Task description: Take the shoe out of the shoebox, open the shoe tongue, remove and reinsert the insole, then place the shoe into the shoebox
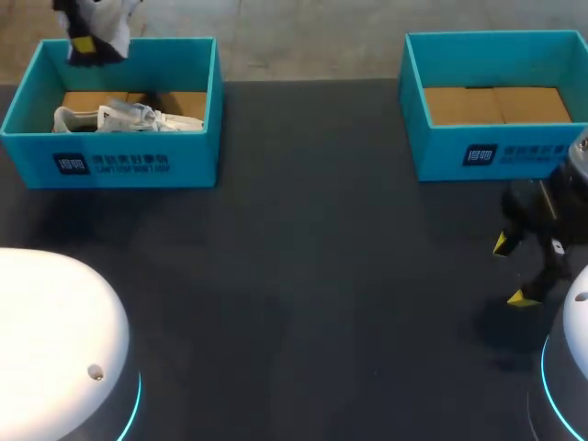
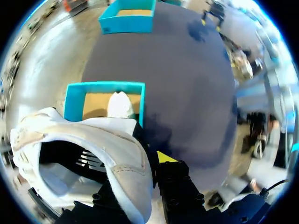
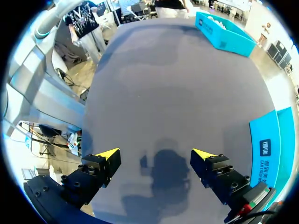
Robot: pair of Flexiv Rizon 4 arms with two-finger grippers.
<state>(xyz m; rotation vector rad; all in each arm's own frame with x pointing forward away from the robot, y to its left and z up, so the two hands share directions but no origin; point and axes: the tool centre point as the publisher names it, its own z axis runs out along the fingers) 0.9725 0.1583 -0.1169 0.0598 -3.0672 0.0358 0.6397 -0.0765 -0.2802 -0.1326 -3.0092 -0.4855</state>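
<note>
A white shoe (image 2: 88,149) hangs above the left teal shoebox (image 1: 138,161), with my left gripper (image 2: 145,163) shut on its heel collar. One yellow fingertip (image 2: 166,157) shows beside the shoe; the other is hidden behind it. In the head view that gripper (image 1: 87,46) and the held shoe (image 1: 115,23) are over the box's far left corner. A second white shoe (image 1: 124,118) lies inside this box, and its toe (image 2: 120,103) shows under the held shoe. My right gripper (image 1: 514,271) stands open and empty over the table by the right box (image 1: 487,152).
The right teal box has a bare cardboard floor (image 1: 496,103). From the right wrist, its printed wall (image 3: 268,154) stands beside the open right gripper (image 3: 154,156), and the left box (image 3: 224,32) is far ahead. Dark tabletop (image 1: 312,276) stretches between the boxes.
</note>
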